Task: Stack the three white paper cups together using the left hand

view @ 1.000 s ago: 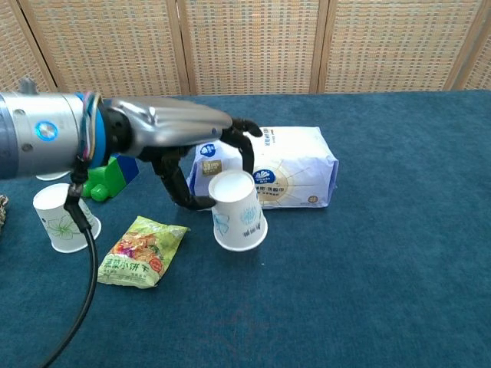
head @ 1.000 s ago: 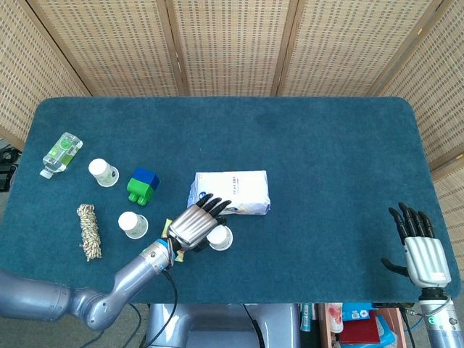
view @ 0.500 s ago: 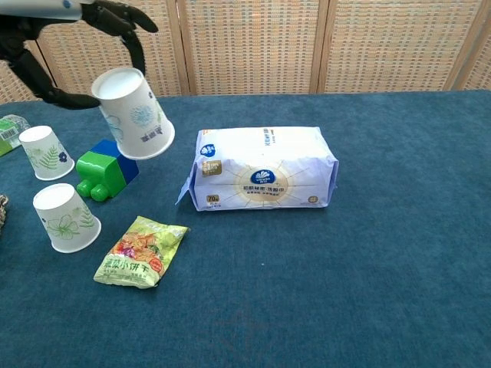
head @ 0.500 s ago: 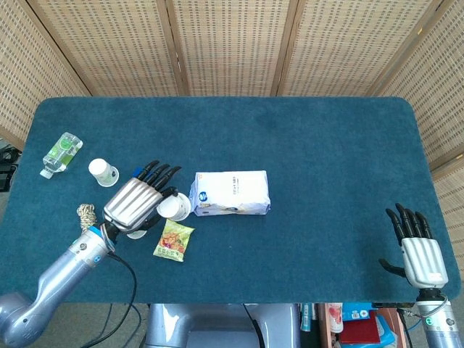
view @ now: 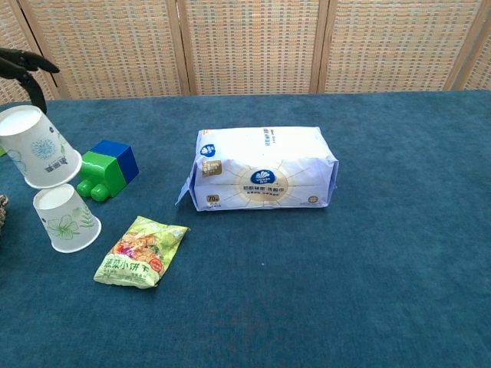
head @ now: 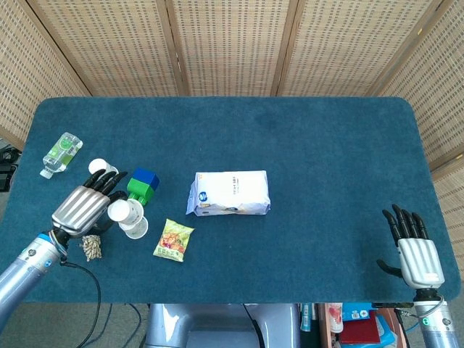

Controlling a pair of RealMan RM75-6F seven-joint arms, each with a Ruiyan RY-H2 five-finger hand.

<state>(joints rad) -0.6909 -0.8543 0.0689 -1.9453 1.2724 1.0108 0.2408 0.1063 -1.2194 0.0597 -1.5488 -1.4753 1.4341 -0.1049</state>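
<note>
Teal carpet table (head: pixel 326 145) | woven cane screens (head: pixel 232 43) behind | tissue pack (head: pixel 230 193) mid-table

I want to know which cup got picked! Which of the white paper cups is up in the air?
The cup in the left hand: this held cup hangs tilted just above the near cup, which stands on the table. The far cup stands too.

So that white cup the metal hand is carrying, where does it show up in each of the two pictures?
Head view: the held cup sits at lower left, against the left hand, directly above another cup standing on the table.
Chest view: the held cup is at the far left edge, tilted, above the standing cup.
Shared landmark: the green and blue block, just right of it in both.
</note>
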